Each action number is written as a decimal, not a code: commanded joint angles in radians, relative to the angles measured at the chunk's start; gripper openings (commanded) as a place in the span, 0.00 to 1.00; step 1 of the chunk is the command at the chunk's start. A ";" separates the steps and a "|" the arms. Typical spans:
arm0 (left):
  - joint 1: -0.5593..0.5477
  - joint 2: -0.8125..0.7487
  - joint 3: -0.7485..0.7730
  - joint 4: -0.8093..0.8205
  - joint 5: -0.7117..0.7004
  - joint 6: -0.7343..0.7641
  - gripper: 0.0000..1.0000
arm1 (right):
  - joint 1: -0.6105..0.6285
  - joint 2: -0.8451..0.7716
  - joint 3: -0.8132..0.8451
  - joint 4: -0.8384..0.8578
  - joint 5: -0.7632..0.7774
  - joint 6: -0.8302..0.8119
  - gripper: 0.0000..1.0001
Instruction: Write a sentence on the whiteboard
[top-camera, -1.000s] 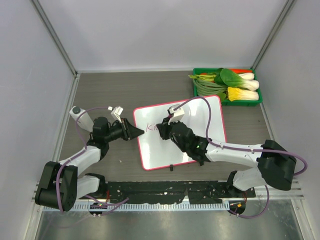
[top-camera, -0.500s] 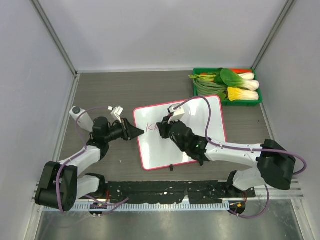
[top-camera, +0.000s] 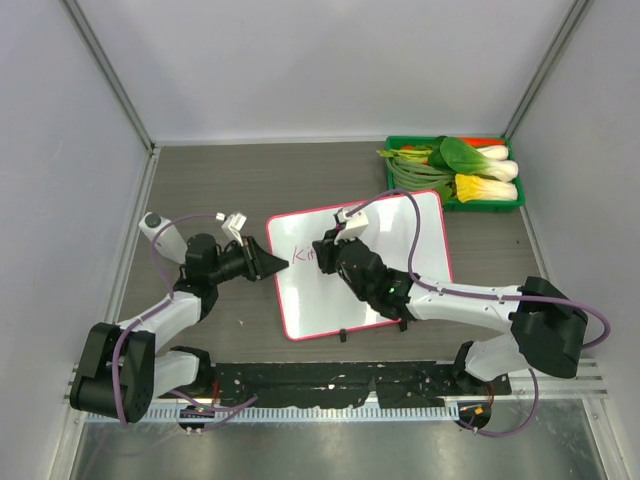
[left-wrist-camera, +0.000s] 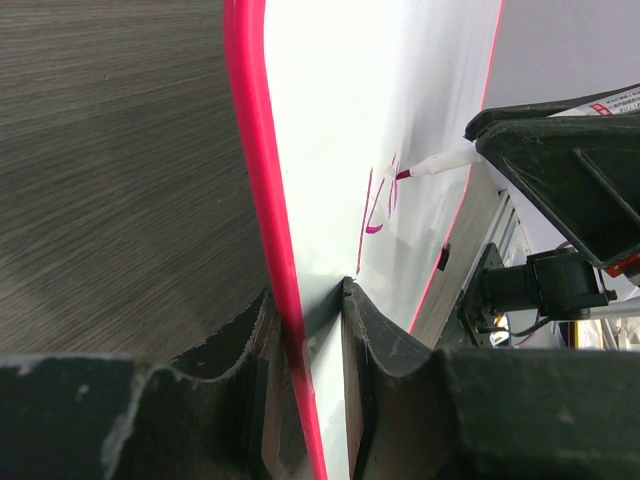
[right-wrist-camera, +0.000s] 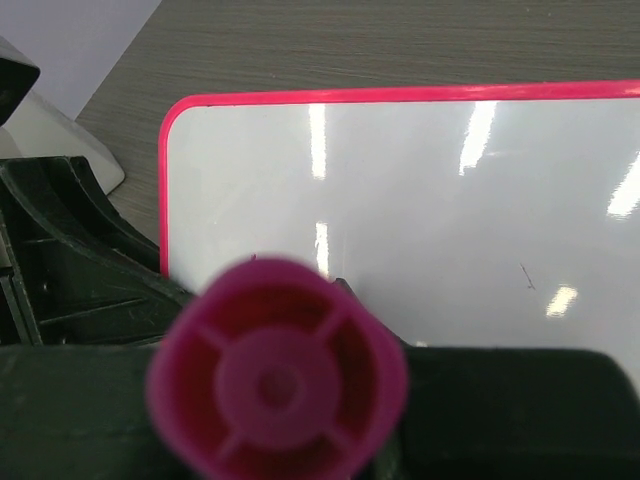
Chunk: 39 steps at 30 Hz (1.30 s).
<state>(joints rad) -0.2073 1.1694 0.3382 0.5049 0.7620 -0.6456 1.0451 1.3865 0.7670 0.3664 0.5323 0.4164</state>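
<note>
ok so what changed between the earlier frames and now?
The right end effector, shut on the marker, edged slightly away from the arm bases, and the pink writing looks a stroke longer. Nothing taken or released. The left end effector clamps the whiteboard edge as before; board and vegetable tray unmoved.

We look down through the top external camera, set high above and behind the robot, far enough off to take in the whole grey wood-grain table. Our left wrist camera sits low and very near. It sights along its own black left claw and skims across the glossy white, pink-framed whiteboard. Our right wrist camera peers down past the round magenta end of the marker pen, close above the board. All three views share the board edge beside the left claw.
</note>
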 joint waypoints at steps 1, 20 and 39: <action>-0.020 0.001 -0.015 -0.014 0.011 0.064 0.00 | -0.010 -0.004 0.025 -0.023 0.070 -0.010 0.01; -0.020 -0.001 -0.015 -0.016 0.010 0.064 0.00 | -0.013 -0.050 -0.044 -0.061 0.041 0.010 0.02; -0.021 0.006 -0.013 -0.011 0.010 0.064 0.00 | -0.014 -0.136 -0.020 -0.047 -0.022 0.021 0.01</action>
<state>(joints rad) -0.2077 1.1694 0.3382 0.5056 0.7635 -0.6456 1.0367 1.3064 0.7094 0.3111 0.5102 0.4351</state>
